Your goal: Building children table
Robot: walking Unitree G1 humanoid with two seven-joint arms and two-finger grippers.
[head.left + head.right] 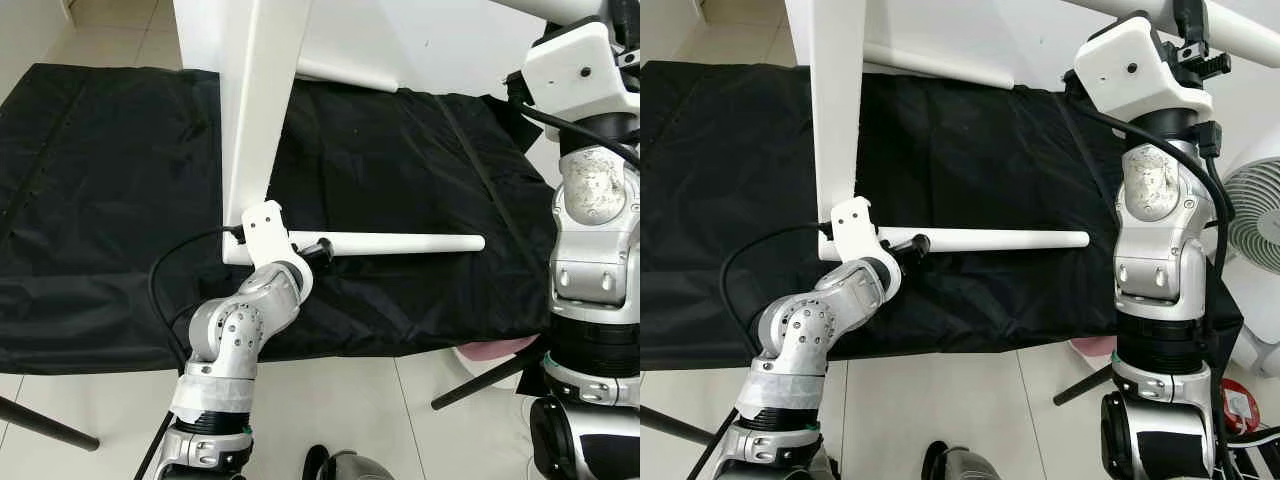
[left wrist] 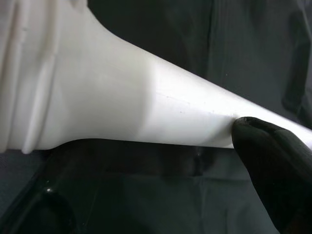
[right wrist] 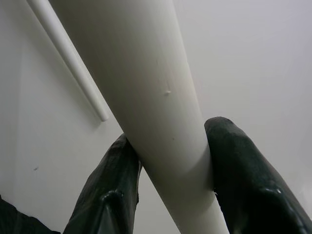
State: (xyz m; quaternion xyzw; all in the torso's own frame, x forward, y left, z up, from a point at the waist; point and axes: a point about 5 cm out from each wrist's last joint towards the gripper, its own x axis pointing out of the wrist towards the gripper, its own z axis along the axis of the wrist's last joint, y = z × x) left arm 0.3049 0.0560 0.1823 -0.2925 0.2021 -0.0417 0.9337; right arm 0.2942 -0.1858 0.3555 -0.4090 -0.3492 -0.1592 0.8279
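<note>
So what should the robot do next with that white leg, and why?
Probably keep twisting the loose table leg into the tabletop corner. The left gripper is open at that leg near its thick end, lying over the black cloth, so it looks unfinished. The right gripper is clamped on another leg, likely steadying the table.

The left claw (image 1: pixel 912 246) is open at a white table leg (image 1: pixel 990 239) lying across the black cloth (image 1: pixel 970 160).
</note>
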